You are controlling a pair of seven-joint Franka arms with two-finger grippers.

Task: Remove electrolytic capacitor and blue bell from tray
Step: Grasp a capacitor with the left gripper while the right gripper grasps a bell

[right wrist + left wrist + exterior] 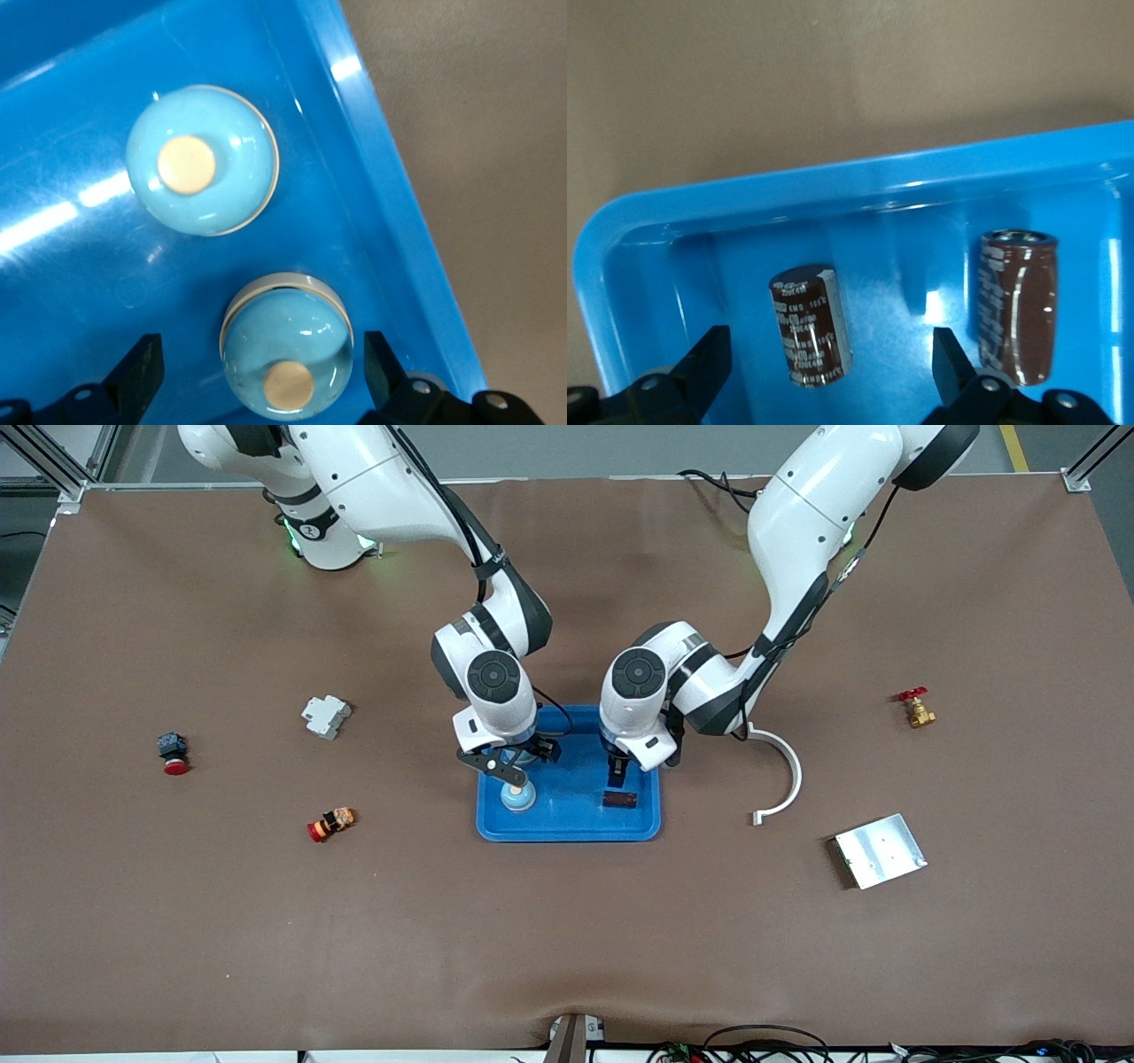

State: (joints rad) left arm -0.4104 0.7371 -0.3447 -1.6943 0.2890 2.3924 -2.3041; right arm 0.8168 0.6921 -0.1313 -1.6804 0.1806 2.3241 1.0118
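Entry, both arms down over the tray. Clock directions are read from the tray centre in the front view, with 12 toward my bases.

**Electrolytic capacitor**: in the tray, around 4 to 5 o'clock.
- The left wrist view shows a maroon cylinder sitting in the gap between my left fingers, close under them.
- Its long axis runs crosswise to the line between the two tips, so closing should meet its smooth round sides.
- A second maroon cylinder lies just beside it, outside the gap.
- The front view shows only one dark cylinder. I cannot tell which of the two it is.

**Blue bell**: in the tray toward 9 to 10 o'clock, close to the rim.
- It sits dome up, between the tips of my right fingers.
- A second bell sits near it, clear of the gap.

**Fingers:** both pairs are spread wide and neither holds anything. I see no contact yet.

**Judgement:**
- The left arm is nearer the capacitor and the right arm is nearer the bell.
- Each part is already bracketed, so the next move looks like a short descent and a close.
- The main risk is the neighbouring cylinder being nudged as the left fingers close.

**Worktop**:
- white curved part at 3 o'clock
- metal plate at 4 o'clock
- red-handled valve at 2 o'clock
- white block at 10 o'clock
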